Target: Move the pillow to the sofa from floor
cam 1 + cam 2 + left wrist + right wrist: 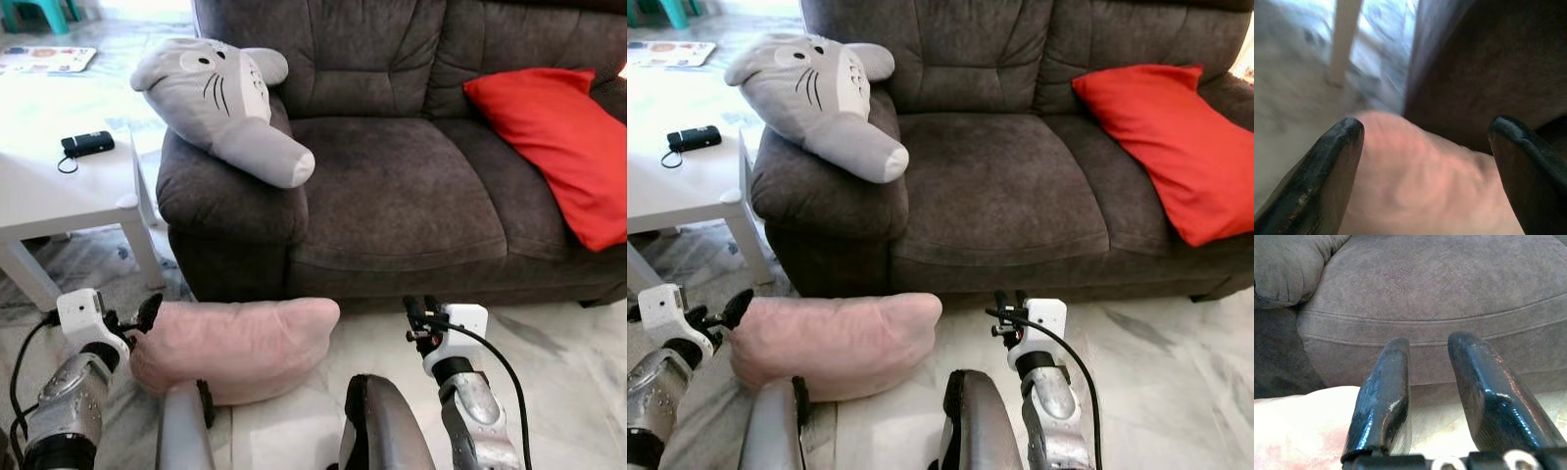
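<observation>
My left gripper (1425,171), jaws apart, straddles the soft, light pink pillow (240,345); my right gripper (1435,396), nearly closed, holds nothing, so I'd pinch that squashy corner deep.

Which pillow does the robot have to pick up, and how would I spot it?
Find the big dark brown sofa, then look down at the marble floor just in front of its left armrest. The pink pillow lies there, next to the left gripper. It is pale pink and on the floor, unlike the red cushion and grey Totoro plush up on the sofa.
</observation>
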Available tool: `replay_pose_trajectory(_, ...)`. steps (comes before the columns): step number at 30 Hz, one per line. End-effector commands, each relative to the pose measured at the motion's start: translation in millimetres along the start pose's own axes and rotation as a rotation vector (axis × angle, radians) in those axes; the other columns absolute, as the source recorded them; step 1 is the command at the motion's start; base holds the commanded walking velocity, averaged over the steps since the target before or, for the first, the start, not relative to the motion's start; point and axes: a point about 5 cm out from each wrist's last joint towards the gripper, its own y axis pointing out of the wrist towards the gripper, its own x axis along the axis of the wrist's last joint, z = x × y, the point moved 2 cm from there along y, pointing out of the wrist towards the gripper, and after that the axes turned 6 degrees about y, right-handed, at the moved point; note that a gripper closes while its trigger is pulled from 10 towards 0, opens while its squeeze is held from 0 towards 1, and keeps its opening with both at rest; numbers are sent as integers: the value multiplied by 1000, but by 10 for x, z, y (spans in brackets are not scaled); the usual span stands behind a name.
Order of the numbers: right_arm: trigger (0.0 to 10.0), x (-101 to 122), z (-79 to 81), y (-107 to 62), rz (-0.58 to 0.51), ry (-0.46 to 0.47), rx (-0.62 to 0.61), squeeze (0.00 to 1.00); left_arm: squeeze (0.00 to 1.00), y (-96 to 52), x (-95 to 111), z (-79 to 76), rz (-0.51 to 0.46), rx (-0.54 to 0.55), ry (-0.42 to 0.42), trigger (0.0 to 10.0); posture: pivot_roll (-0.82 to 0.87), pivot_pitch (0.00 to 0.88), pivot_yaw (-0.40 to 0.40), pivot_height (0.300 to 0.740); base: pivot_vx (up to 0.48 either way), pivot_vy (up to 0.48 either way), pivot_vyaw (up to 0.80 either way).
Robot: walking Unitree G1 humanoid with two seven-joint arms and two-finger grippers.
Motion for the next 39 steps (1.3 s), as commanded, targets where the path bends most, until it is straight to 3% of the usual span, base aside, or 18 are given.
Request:
replay_pose_trajectory(1,10000,81,-39,13,-16,-11,3,0,0,15,-10,50,37,-25,-106,10000,71,114,-168,488,0,0,0)
replay_pose_trajectory(8,10000,106,-85,-15,-10,-28,10,0,0,53,-27,106,57,-23,-202,10000,47,134,-183,488,0,0,0)
replay_pose_trajectory(13,10000,163,-138,-40,-14,-44,10,0,0,12,-181,212,181,21,-111,10000,25,150,-192,488,0,0,0)
replay_pose_trajectory(17,10000,185,-167,-67,-14,-53,12,0,0,-8,-241,253,207,63,-67,10000,6,164,-207,488,0,0,0)
replay_pose_trajectory(22,10000,215,-206,-125,-5,-73,24,0,0,-4,-226,286,158,116,-67,10000,-10,178,-231,488,0,0,0)
replay_pose_trajectory(30,10000,308,-258,-195,4,-104,46,0,0,-8,-110,398,81,256,33,10000,-38,205,-267,488,0,0,0)
replay_pose_trajectory(39,10000,421,-306,-266,3,-126,61,0,0,-9,-54,399,15,259,20,10000,-68,233,-289,488,0,0,0)
